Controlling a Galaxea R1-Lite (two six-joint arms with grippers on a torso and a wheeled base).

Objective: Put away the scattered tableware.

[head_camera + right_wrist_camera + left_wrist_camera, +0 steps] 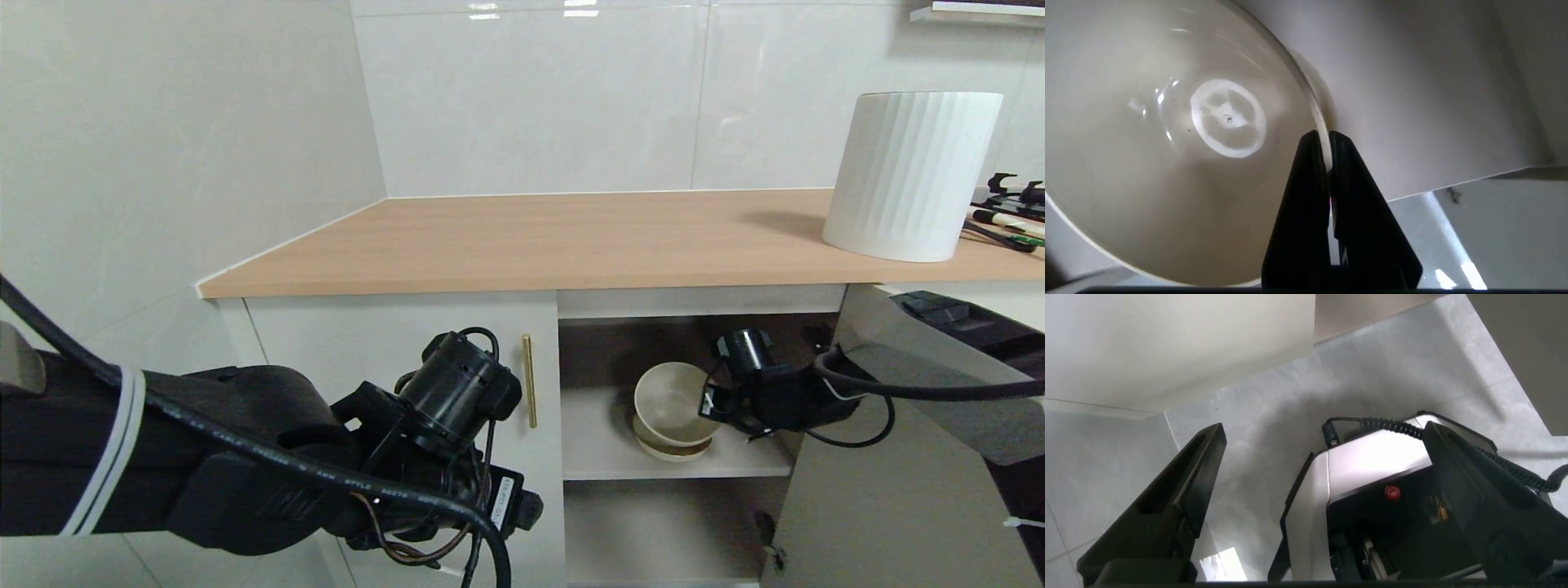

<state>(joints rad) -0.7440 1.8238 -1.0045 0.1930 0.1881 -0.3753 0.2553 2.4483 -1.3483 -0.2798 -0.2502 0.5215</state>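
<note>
Head view, centre right: inside the open cabinet [367,335], the right end effector [709,402] grips a tilted cream bowl [669,402] above a second bowl [673,447] on the shelf [604,457]. Left wrist view: the left end effector [1323,437] is spread wide, holding nothing. Right wrist view: fingers [1306,204] pinch the bowl's rim.

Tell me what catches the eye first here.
The right end effector pinches the rim of a tilted beige bowl inside the open cabinet, over a second bowl on the shelf. A tall white ribbed container stands on the counter at the right.
</note>
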